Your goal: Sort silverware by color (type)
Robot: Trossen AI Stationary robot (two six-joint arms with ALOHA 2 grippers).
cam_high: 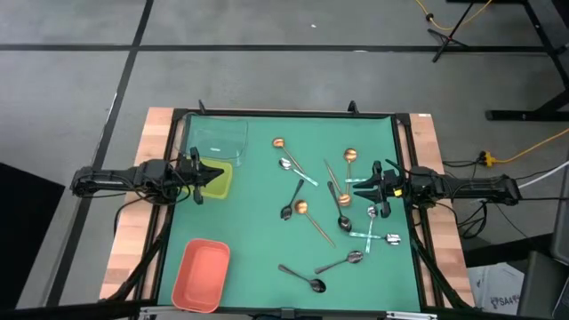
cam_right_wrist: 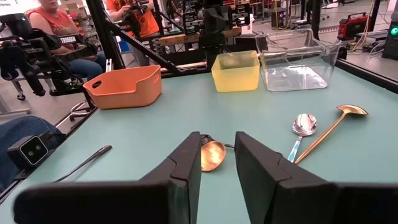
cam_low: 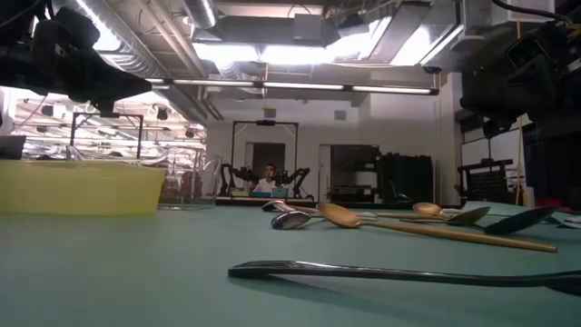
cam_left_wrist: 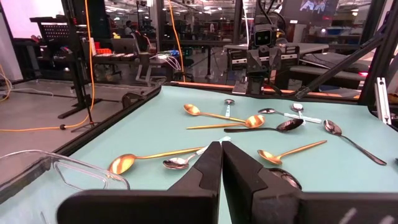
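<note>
Left gripper shut over yellow tray — right gripper parted above spoons.

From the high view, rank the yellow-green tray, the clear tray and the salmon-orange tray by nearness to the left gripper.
1. Yellow-green tray: directly under the left gripper, at the mat's left side.
2. Clear tray: just beyond it, at the far-left corner.
3. Salmon-orange tray: farthest, at the near-left edge.

Left pincer shut, right pincer parted.
</note>
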